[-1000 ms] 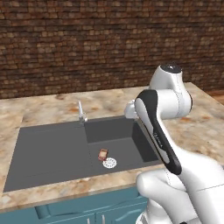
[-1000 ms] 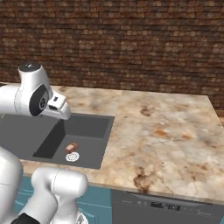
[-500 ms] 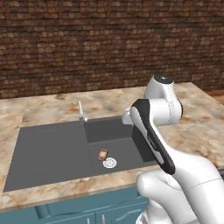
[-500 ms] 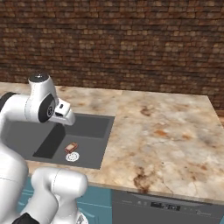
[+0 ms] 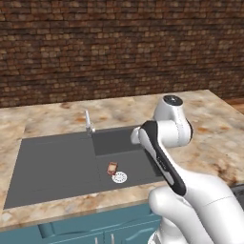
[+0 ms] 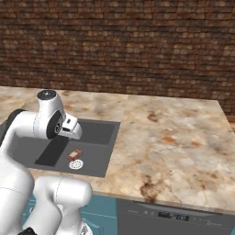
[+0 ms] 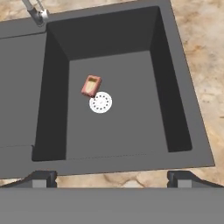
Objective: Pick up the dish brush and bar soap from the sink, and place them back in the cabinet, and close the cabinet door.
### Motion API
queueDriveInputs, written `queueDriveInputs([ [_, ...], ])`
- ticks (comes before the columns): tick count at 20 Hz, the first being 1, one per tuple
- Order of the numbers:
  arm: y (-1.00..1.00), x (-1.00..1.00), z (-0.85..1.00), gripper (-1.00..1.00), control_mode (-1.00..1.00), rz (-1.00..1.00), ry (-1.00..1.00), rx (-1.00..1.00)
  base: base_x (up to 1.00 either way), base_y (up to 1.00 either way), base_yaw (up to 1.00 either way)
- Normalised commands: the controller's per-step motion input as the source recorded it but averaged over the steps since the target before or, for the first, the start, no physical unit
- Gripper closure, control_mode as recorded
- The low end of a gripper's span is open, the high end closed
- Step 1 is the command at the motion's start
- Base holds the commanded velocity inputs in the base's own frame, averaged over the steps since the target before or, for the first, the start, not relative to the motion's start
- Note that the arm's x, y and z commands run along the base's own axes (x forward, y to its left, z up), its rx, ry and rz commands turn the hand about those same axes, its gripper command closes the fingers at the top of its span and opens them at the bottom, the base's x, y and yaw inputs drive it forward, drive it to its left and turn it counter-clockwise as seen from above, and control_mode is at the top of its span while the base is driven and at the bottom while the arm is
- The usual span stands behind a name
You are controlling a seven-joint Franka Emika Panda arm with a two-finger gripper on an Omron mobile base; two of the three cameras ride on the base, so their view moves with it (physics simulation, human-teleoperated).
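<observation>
Soap pickup comes first: my gripper [image 7: 109,178] hangs wide open and empty above the sink [image 7: 175,65]; next, descend onto the bar soap [image 7: 91,85] beside the drain [image 7: 101,103].

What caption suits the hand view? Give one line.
Open end effector above the sink, bar soap beside the drain disc.
</observation>
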Motion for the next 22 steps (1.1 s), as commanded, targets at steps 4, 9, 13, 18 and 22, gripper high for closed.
queueDriveInputs([
  [4,0.02,0.18,-0.29,-1.00,-1.00,0.00,0.00,0.00,0.00,0.00,0.00],
  [9,0.07,0.18,-0.31,-1.00,-1.00,0.00,0.00,0.00,0.00,0.00,0.00],
  [13,0.11,0.21,-0.30,-1.00,-1.00,0.00,0.00,0.00,0.00,0.00,0.00],
  [18,0.10,0.21,-0.28,-1.00,-1.00,0.00,0.00,0.00,0.00,0.00,0.00],
  [22,0.04,0.18,-0.32,-1.00,-1.00,0.00,0.00,0.00,0.00,0.00,0.00],
])
